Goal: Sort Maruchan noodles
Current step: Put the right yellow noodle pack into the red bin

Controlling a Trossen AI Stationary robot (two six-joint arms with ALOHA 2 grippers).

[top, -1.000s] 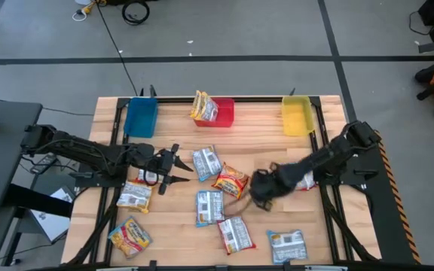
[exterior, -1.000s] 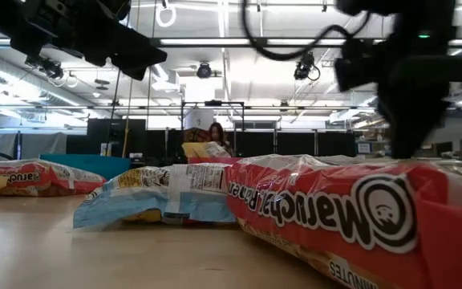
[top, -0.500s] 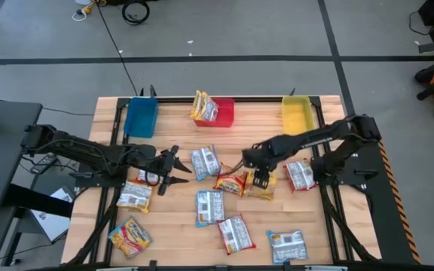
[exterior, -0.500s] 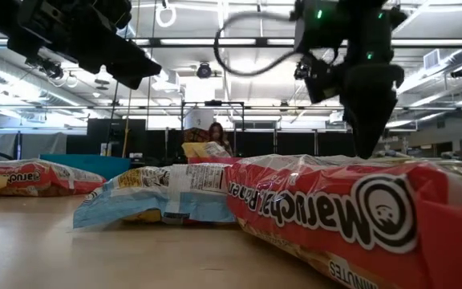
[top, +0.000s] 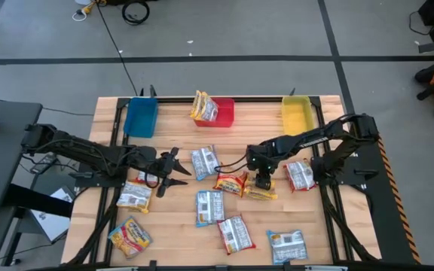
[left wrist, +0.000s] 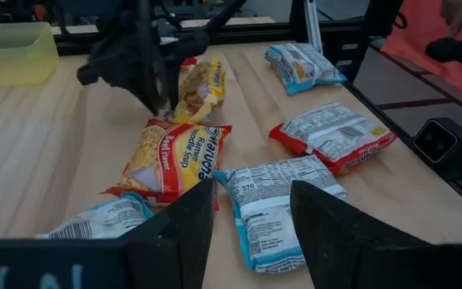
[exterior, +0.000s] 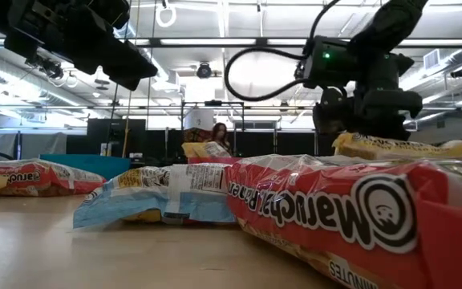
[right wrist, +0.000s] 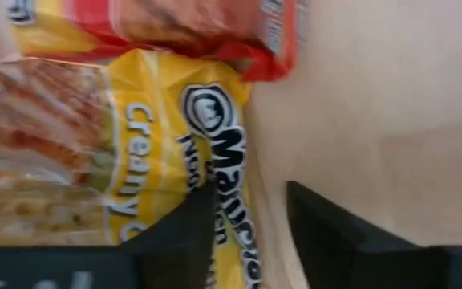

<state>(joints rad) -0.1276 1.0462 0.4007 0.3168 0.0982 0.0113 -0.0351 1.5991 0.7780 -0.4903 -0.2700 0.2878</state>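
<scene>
The wooden desk (top: 179,120) carries scattered Maruchan noodles; the right claw (top: 263,181), fingers apart, sits over a yellow "Creamy" packet (top: 260,193) mid-desk; the left claw (top: 173,167), part open, waits near the left edge.

bright overhead strip lights | soft shadows | right wrist view blurred

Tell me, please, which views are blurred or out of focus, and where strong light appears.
Low view: the nearest red-and-white packet is soft and fills the foreground; ceiling lights glare behind. Right wrist view: the yellow packet is smeared, too close to the right gripper. High view: even light, sharp.
</scene>
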